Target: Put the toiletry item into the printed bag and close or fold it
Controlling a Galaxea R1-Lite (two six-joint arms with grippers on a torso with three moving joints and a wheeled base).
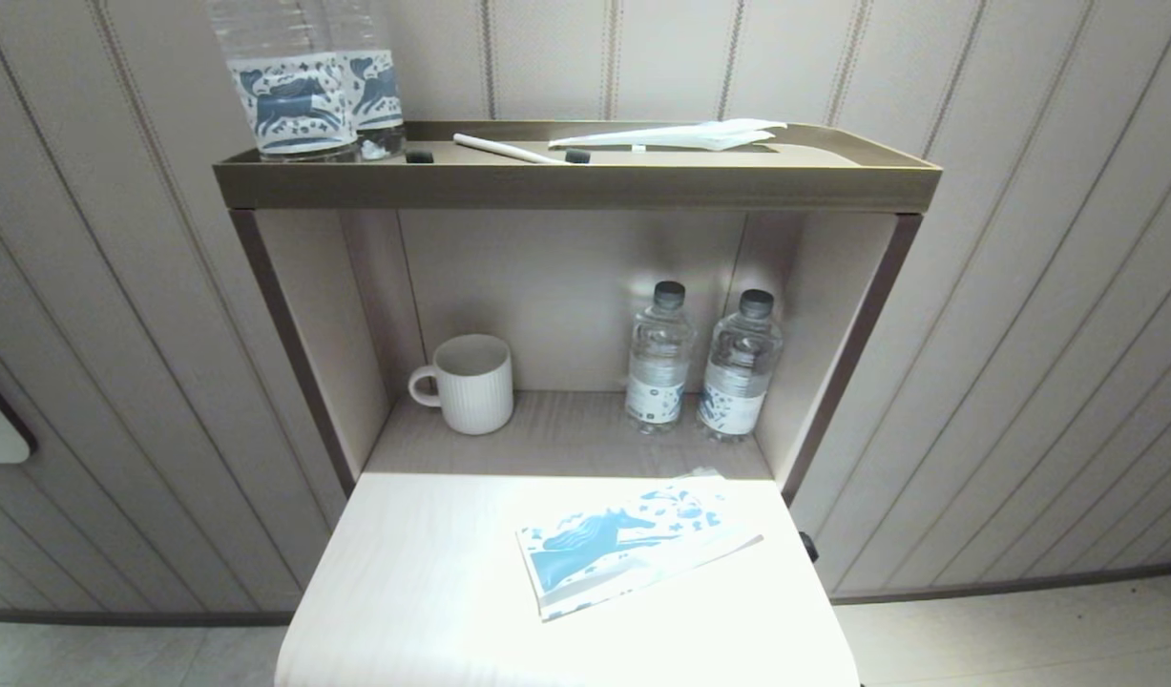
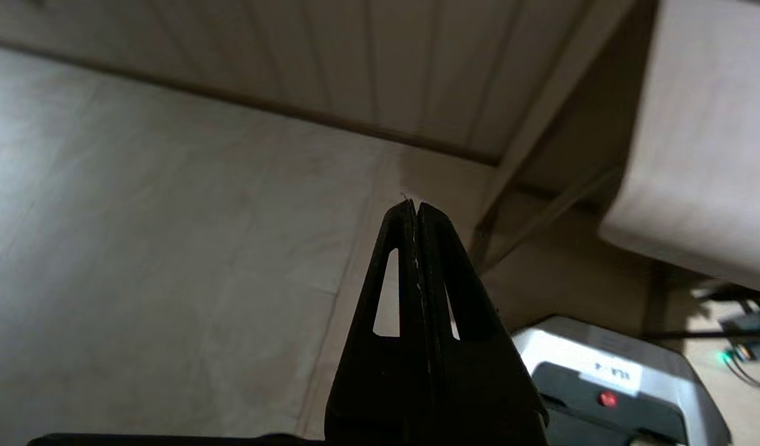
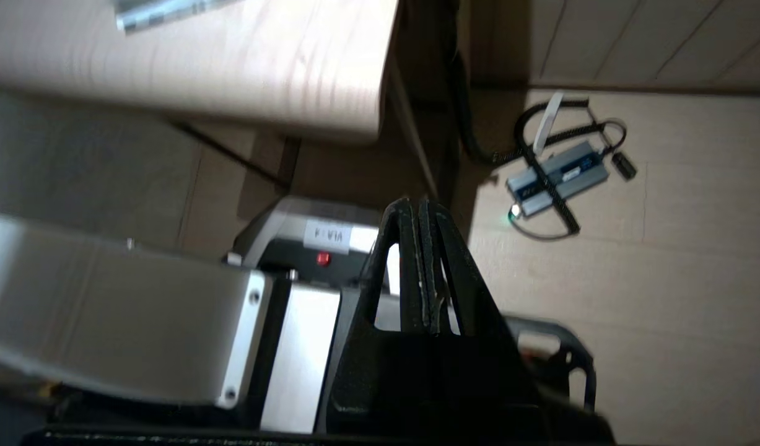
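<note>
Lying flat on the desk [image 1: 432,592] toward its right half, printed side up, horse showing: the bag [image 1: 633,547], with neither arm in the head view. Hanging low beside the furniture instead, both tools pinched fully narrow and holding nothing: left tool [image 2: 415,207] over bare floor, right tool [image 3: 415,207] above the robot's base with a cabled box on the floor beyond. Judging the risks from here: pinching the bag's flat film with a narrow tool likely just skates it toward the desk's right edge and off; opening a thin mouth with one tool alone probably drags the whole pouch rather than parting it. Sitting up on the top tray [image 1: 575,186], a white stick [image 1: 504,148] and a crumpled wrapper [image 1: 680,135], possibly the toiletry item, though hard to tell; reaching there risks knocking the tall bottles [image 1: 308,86] nearby.
</note>
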